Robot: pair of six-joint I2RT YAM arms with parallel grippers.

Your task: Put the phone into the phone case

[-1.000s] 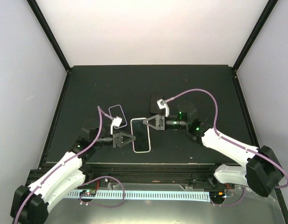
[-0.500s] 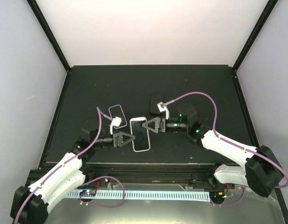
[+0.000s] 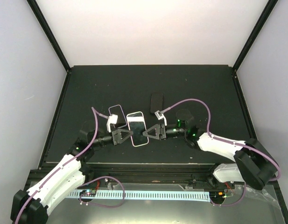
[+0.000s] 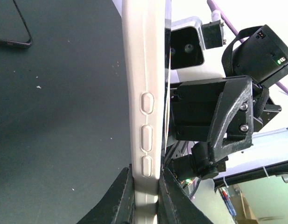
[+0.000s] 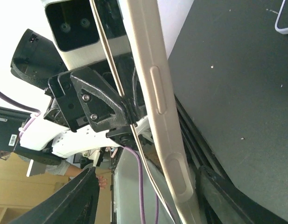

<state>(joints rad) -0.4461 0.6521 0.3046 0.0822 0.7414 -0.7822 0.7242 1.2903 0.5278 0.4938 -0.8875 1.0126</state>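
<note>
**Two Grippers Meet at a White Phone Case**

The table (image 3: 87, 88) is a flat black mat with a few tiny pale specks on it. Plain white walls (image 3: 148, 32) stand on three sides. Black posts (image 3: 47, 32) lean up from the back corners. Past the table's near edge, the wrist views show blurry bits of a room in tan and pale green.

The phone case (image 4: 144, 70) is in the middle of the mat, between the two arms. Its rim is creamy white, with long button bumps on the side. In the top view a dark, shiny face fills the rim. It looks like the phone (image 3: 137, 129), but I cannot be sure.

The left gripper (image 3: 129, 136) is closed tight on the case. Its fingers (image 4: 121, 200) pinch the edge, one on each flat side. The right gripper (image 3: 145, 134) is at the other long edge. Its fingers (image 5: 80, 200) stand wide apart with the edge running between them, so it holds nothing.

Just behind the left gripper lies a dark flat slab (image 3: 117, 113) with a thin purple rim, right beside the case. A small black thing (image 3: 157, 100) lies farther back, apart from both. The arms carry purple cables (image 3: 193, 100) that loop up over the mat. A pale slotted strip (image 3: 148, 194) runs along the front, below the table.
</note>
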